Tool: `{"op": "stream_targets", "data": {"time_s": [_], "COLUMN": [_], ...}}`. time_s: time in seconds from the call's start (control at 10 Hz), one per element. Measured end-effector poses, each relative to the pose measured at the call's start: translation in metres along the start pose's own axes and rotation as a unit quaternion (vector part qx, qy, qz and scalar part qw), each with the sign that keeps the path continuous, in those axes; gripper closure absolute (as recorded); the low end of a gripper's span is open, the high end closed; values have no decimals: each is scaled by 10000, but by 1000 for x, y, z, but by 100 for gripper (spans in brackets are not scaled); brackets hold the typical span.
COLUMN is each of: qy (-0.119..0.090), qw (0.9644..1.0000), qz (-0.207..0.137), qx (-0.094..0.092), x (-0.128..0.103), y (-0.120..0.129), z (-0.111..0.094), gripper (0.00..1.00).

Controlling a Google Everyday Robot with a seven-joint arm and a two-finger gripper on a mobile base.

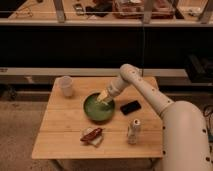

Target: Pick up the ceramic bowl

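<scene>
The ceramic bowl is round, shallow and green with a darker rim. It sits near the middle of the wooden table. My gripper hangs at the end of the white arm, over the bowl's far right rim, with its pale fingertips reaching down into or onto the rim. The arm comes in from the lower right and crosses above the table's right side.
A small white cup stands at the table's back left. A black phone-like object lies right of the bowl. A slim can stands at the front right. A red snack packet lies in front of the bowl.
</scene>
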Motion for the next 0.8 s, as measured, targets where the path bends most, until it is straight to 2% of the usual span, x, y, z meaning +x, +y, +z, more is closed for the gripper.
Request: {"op": "stream_targets", "data": {"time_s": [0.2,0.4,0.6,0.8], "qy": [173,229,331,484], "qw": [9998,9997,9992,9979], "qz": [-36,17,186,348], "qx": [5,-27,-123,-252], "x": [7,4,1,-2], "y": [-3,5,23,42], "z": [-15,-20,-29,-48], "gripper": [46,46,46,46]}}
